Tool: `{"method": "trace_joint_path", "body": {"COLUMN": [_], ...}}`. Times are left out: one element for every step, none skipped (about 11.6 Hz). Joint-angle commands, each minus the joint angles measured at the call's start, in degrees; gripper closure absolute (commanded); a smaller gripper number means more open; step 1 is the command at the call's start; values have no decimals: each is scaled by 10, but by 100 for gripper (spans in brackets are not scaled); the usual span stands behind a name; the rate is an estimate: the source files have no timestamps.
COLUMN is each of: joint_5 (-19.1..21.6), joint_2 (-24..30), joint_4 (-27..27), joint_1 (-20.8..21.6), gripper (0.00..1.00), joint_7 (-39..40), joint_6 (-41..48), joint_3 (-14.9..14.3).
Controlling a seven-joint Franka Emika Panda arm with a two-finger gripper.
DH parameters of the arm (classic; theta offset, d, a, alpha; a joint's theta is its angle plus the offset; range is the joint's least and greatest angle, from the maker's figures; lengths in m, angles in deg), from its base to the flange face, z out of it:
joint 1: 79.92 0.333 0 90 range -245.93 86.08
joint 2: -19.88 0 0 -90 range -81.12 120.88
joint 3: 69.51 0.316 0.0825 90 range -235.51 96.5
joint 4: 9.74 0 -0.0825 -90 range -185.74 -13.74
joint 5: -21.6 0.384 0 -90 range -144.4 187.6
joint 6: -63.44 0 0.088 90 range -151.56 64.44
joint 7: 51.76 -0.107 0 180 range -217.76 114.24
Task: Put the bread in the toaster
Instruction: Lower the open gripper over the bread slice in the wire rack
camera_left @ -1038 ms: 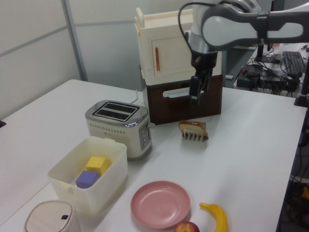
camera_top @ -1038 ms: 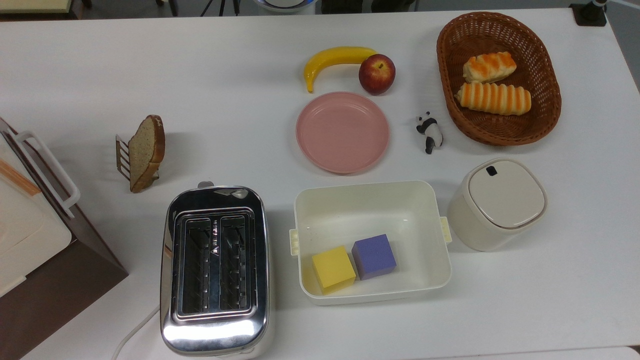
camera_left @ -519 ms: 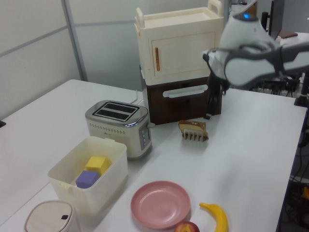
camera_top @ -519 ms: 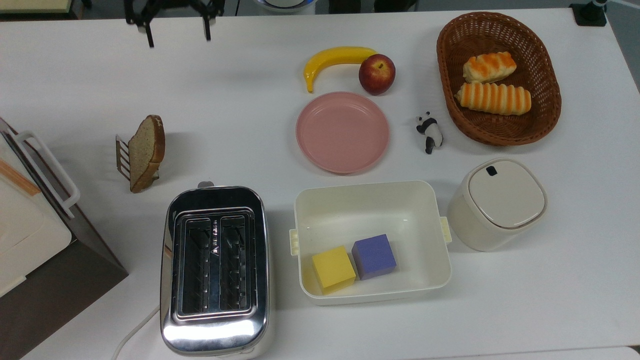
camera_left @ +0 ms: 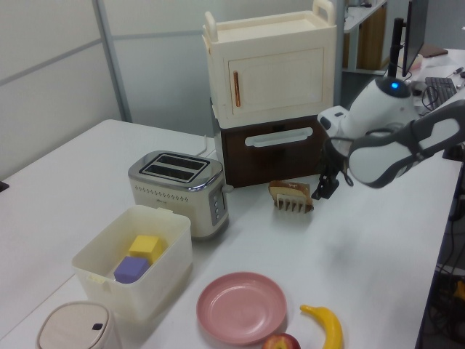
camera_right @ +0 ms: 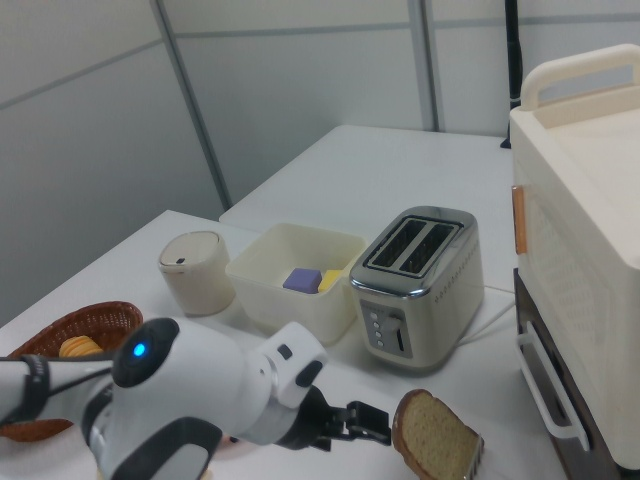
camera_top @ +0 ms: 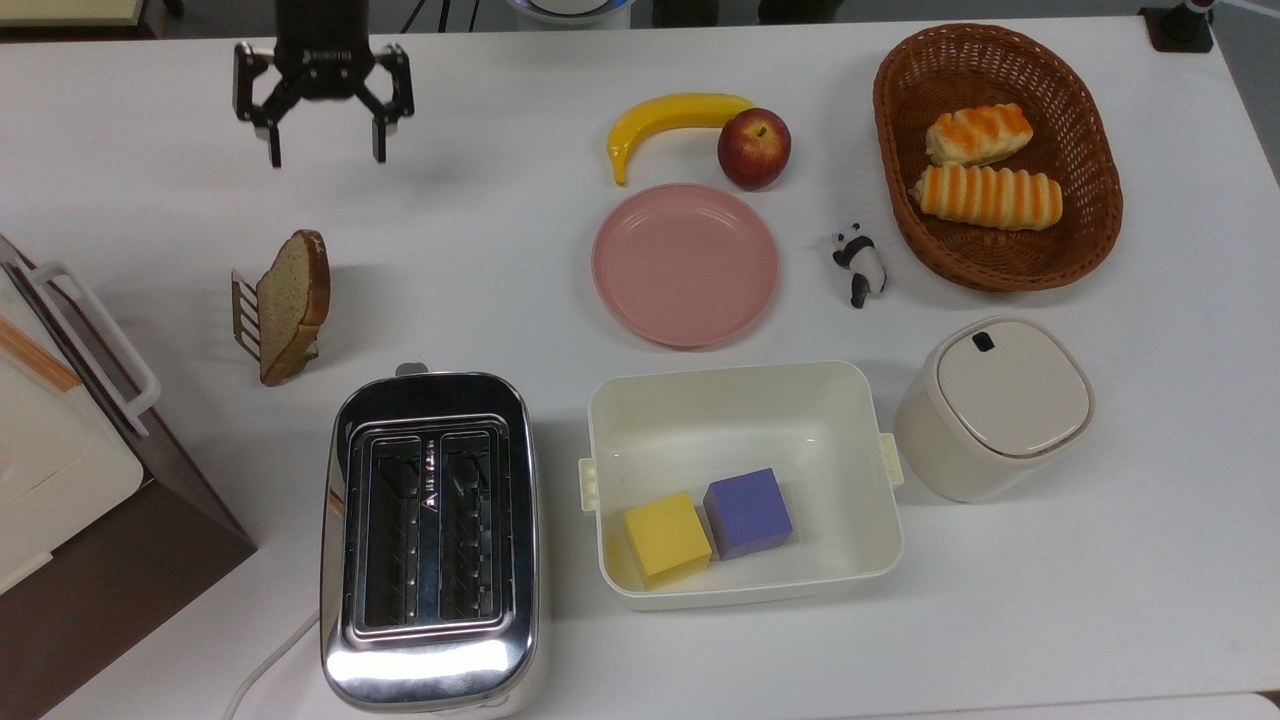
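1. A robot's gripper hangs above a white table, fingers spread wide and holding nothing, in what looks like the approach to a pickup.
2. The bread, a thin brown wholemeal slice with a darker crust and rounded top, leans upright in a small wire toast rack at roughly 6 o'clock from the gripper in the top view, well apart from it.
3. In the left view the gripper sits just beside the rack and slice; in the right view its dark fingertips point at the crust edge of the bread.
4. The toaster, a shiny chrome two-slot unit with rounded corners and dark slots lined by wire guides, stands at about 5 o'clock from the bread in the top view; both slots look empty.
5. The next move, by this reading, calls for closing the fingers across the slice's flat faces, lifting it clear of the rack's prongs, then carrying it edge-down over a slot.
6. The thin slice could tip or snag on the wires if gripped off-centre.
7. Elsewhere on the table: a smooth pink plate, a yellow banana, a red apple and a woven brown basket of orange-striped rolls.
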Motion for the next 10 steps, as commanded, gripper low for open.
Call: {"method": "trace_joint_path", "body": {"joint_5": [-3, -2, -1, -1, -1, 2, 3, 3, 3, 3], "joint_2": [-86, -98, -103, -108, -120, -128, -133, -144, -154, -165], "joint_4": [8, 17, 24, 28, 39, 53, 68, 78, 85, 93], "joint_1": [8, 8, 8, 8, 7, 4, 2, 2, 2, 2], "gripper": [0, 0, 1, 9, 9, 9, 12, 20, 34, 37], "joint_7": [12, 12, 11, 11, 11, 11, 11, 11, 11, 12], "joint_6": [-79, -80, -80, -80, -80, -80, -80, -80, -80, -80], "joint_3": [-7, -6, -6, -6, -6, -6, -6, -6, -6, -6]}}
